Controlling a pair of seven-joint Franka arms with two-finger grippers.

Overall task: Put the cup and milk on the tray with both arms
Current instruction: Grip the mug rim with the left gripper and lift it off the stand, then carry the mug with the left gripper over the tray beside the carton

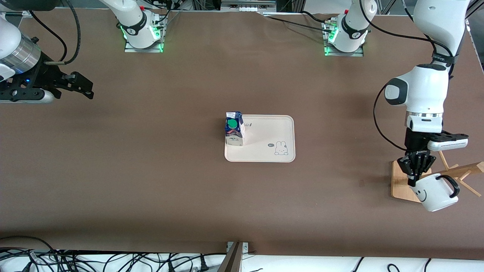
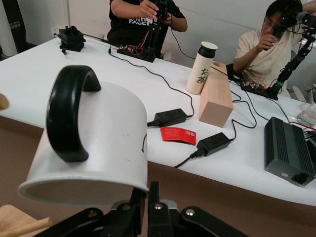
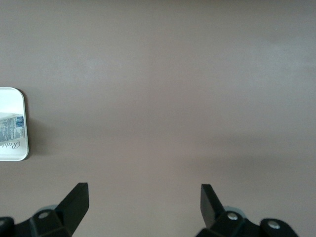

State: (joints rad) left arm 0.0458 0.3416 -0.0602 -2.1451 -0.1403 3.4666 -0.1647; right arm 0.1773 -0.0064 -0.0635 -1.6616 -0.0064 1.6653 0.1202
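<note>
Holding the cup (image 1: 435, 193) by its rim, our left hand (image 1: 415, 177) sits clamped on it over the wooden rack (image 1: 401, 181) at the left arm's end of the bench (image 1: 151, 170). We see the mug tipped on its side, smiley face showing, black handle (image 1: 453, 187) turned toward the rack's pegs. From the left wrist view the cup (image 2: 94, 148) fills the frame, mouth toward the fingers (image 2: 155, 207), handle on top.

Half the job looks done, we judge: the milk (image 1: 234, 128) stands upright on the tray (image 1: 281, 124), tucked into the corner nearest the right arm's end, green cap showing. The tray lies mid-bench with most of its floor bare, so there is room for the mug beside the carton.

Our right hand (image 1: 77, 85) waits over bare bench at the right arm's end, fingers wide apart and holding nothing; its wrist view shows both fingertips (image 3: 76, 197) spread over brown surface, with a corner of the tray (image 3: 19, 98) at the edge.

What is left, as we read it: carry the cup across to the tray and set it down upright.

Hard to make out: whether the cup hangs free of the pegs or touches one, since the mug overlaps them. The rack runs off the frame edge, and the grip's inner finger is hidden by the mug wall.
</note>
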